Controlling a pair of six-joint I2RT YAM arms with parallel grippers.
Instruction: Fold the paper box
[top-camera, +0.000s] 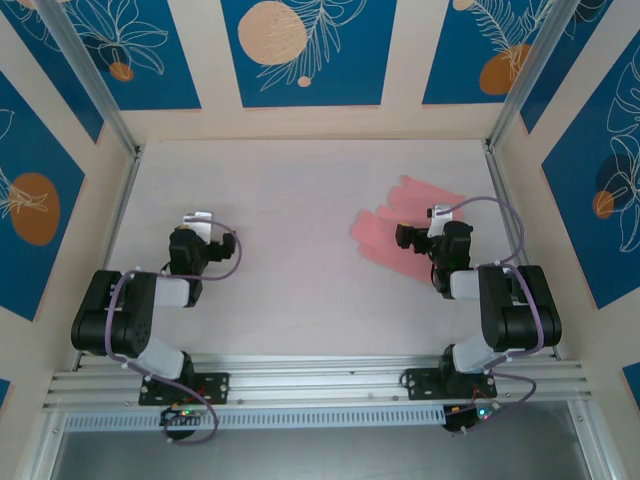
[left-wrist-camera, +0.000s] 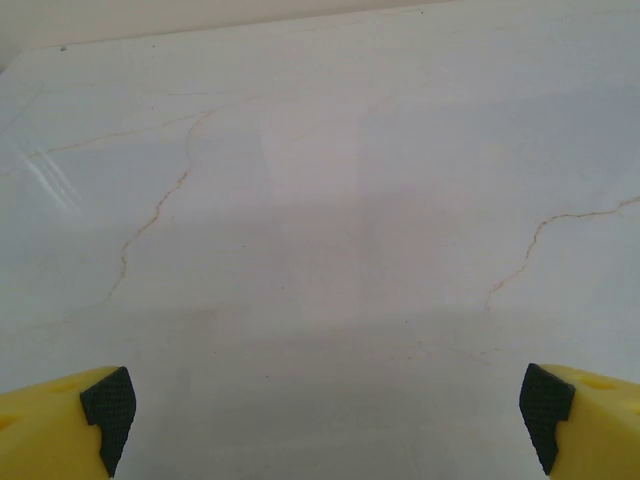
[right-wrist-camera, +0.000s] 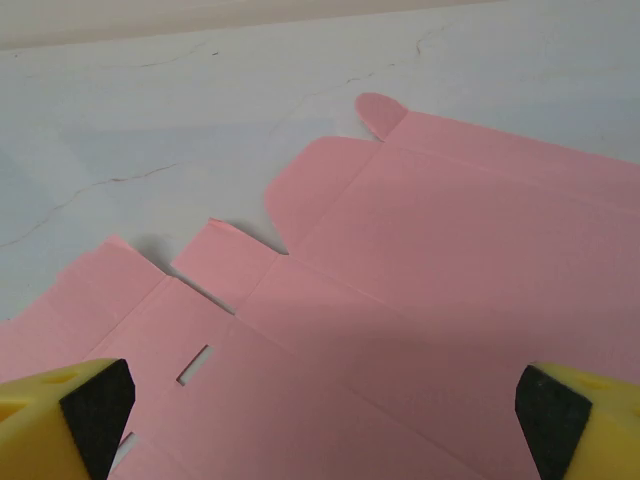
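While the paper box (top-camera: 380, 236) lies flat, long axis near-left to far-right | both jaws spread wide, empty

The white table (top-camera: 290, 200) has thin brown cracks (left-wrist-camera: 160, 210). The pink paper box (top-camera: 378, 236) lies flat and unfolded on its right side.
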